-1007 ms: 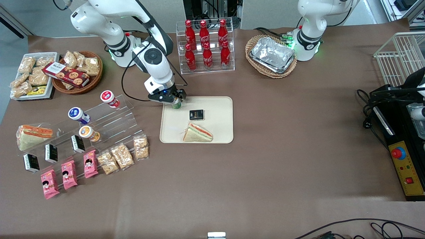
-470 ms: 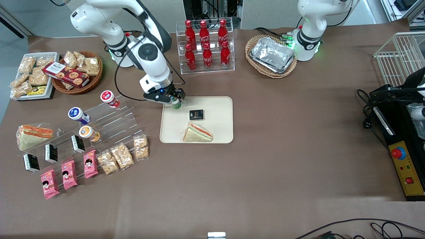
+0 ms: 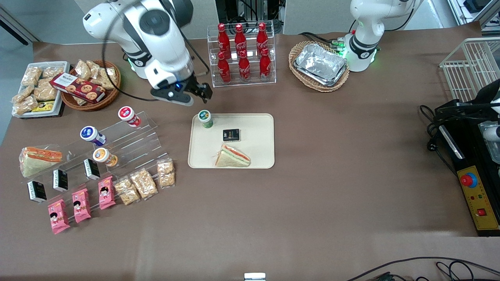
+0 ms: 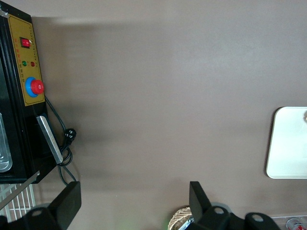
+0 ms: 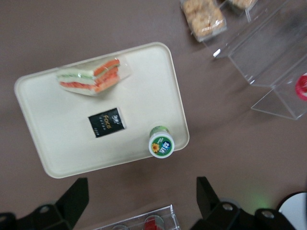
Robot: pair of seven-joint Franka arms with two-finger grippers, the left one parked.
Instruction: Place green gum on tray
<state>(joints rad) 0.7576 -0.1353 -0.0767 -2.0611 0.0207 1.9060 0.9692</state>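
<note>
The gum [image 3: 205,118] stands upright in a corner of the tray [image 3: 258,156], the corner nearest the working arm's base, and it is apart from the gripper [image 3: 197,93], which hangs above the bare counter [image 3: 312,195] near that corner, farther from the front camera than the gum. The gripper's fingers [image 5: 72,201] are spread wide with nothing between them, and in the wrist view the gum [image 5: 161,143] shows clear of them, with a strip of counter in between. The gum is a small round bottle with a green body and a green lid ringed in white, the lid bearing a small printed label with a flower on it. It sits just inside the tray's rim, resting on the tray floor. The tray is flat, beige and rounded at the corners, and it also holds a small black packet [image 3: 231,135] near its middle, close to the gum but not touching it, and a wrapped sandwich [image 3: 233,156] nearer the front camera. Toward the working arm's end of the counter a clear stepped rack [image 3: 129,142] carries a red-lidded bottle [image 3: 128,116], a blue-lidded bottle [image 3: 91,135] and an orange-lidded bottle [image 3: 104,156]. Farther from the camera, a clear stand [image 3: 242,54] holds six red cola bottles, and a wicker basket [image 3: 299,52] holds stacked foil trays [image 3: 321,64].
</note>
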